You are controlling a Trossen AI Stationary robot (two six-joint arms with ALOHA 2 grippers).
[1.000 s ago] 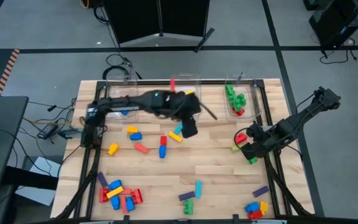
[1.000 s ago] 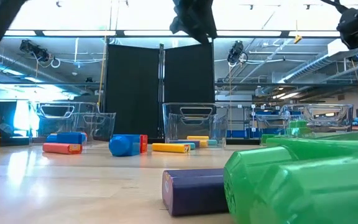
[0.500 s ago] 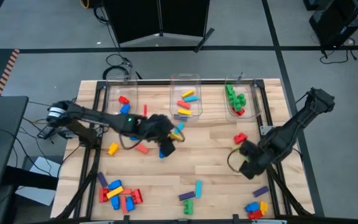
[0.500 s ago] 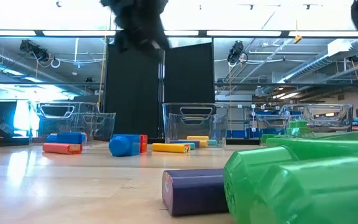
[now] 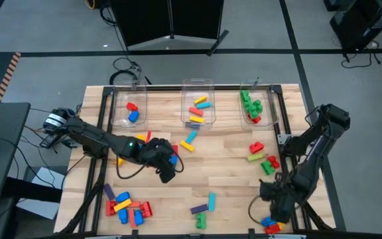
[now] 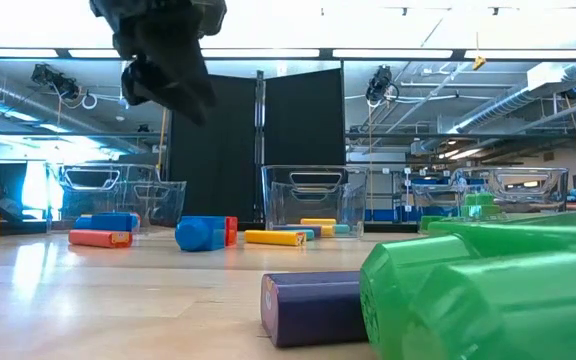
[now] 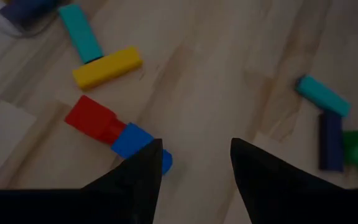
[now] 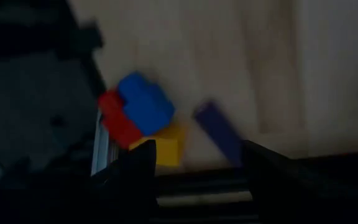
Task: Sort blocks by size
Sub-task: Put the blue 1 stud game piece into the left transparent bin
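Coloured blocks lie scattered on the wooden table (image 5: 231,166). My left gripper (image 5: 168,174) hangs open above the table's left middle, next to a red-and-blue block (image 7: 107,127) that lies flat on the wood. Its fingers (image 7: 143,165) hold nothing, and it shows high up in the low view (image 6: 168,70). My right gripper (image 5: 275,207) hangs open over the near right corner, above a small heap of blue, red and yellow blocks (image 8: 143,115) and a purple block (image 8: 219,132). Nothing sits between its fingers (image 8: 138,163).
Three clear bins stand along the far edge: left (image 5: 130,106), middle (image 5: 199,109) and right (image 5: 254,106), each holding blocks. More blocks lie in a near-left heap (image 5: 126,207), near the middle (image 5: 204,209) and at the right (image 5: 262,158). A green block (image 6: 488,290) fills the low view's foreground.
My left gripper has come away from the middle bin, moving toward the near and left edges and sinking lower over the table. My right gripper has travelled from the right middle of the table toward the near edge, ending above the corner heap. Both stay open.
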